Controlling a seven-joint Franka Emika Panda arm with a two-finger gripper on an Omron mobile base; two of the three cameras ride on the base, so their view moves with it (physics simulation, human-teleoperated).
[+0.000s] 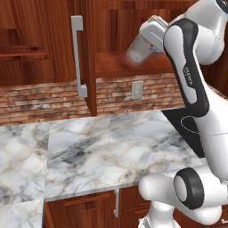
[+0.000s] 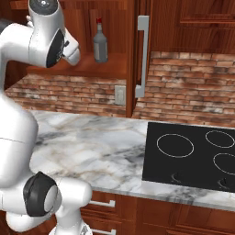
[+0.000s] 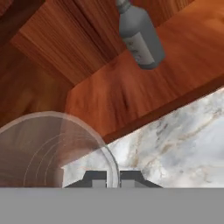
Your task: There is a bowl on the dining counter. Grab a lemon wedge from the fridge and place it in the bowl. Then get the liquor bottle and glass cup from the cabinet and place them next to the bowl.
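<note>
A clear glass cup hangs tilted in front of the open cabinet's shelf, off the wood. My gripper is shut on it. In the hand view the glass cup fills the lower left, and my gripper pinches its rim wall between both tips. The grey liquor bottle with a red cap stands upright on the shelf. In the hand view the liquor bottle sits beyond the cup and apart from it.
The open cabinet door with its long grey handle stands left of the shelf. A marble counter lies below, with a brick backsplash and an outlet. A black cooktop is set in the counter to the right.
</note>
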